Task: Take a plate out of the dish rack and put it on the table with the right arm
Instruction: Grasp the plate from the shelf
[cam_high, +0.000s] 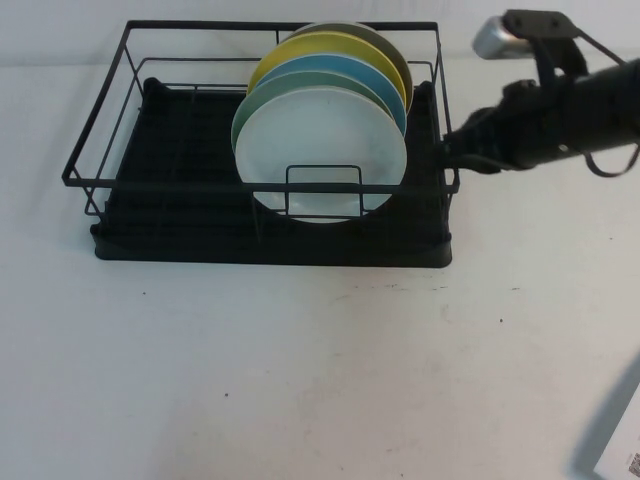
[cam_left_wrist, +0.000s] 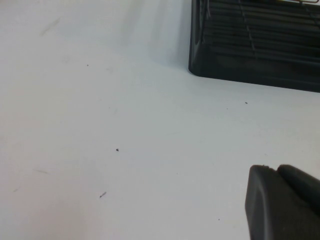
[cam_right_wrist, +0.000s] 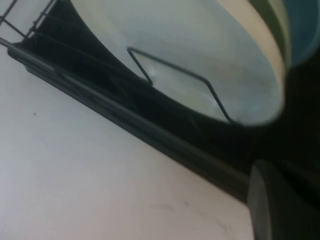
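Note:
The black wire dish rack stands at the back of the white table. Several plates stand upright in it. The white plate is at the front, with mint-green, blue, yellow and olive plates behind it. My right gripper is just outside the rack's right end, level with the white plate and apart from it. In the right wrist view the white plate fills the frame above the rack's base edge, close to my right gripper. My left gripper is shut and empty, low over bare table near the rack's corner.
A wire divider loop on the rack's front rail crosses the white plate's lower part. A white sheet's corner lies at the table's front right. Bare table stretches in front of the rack.

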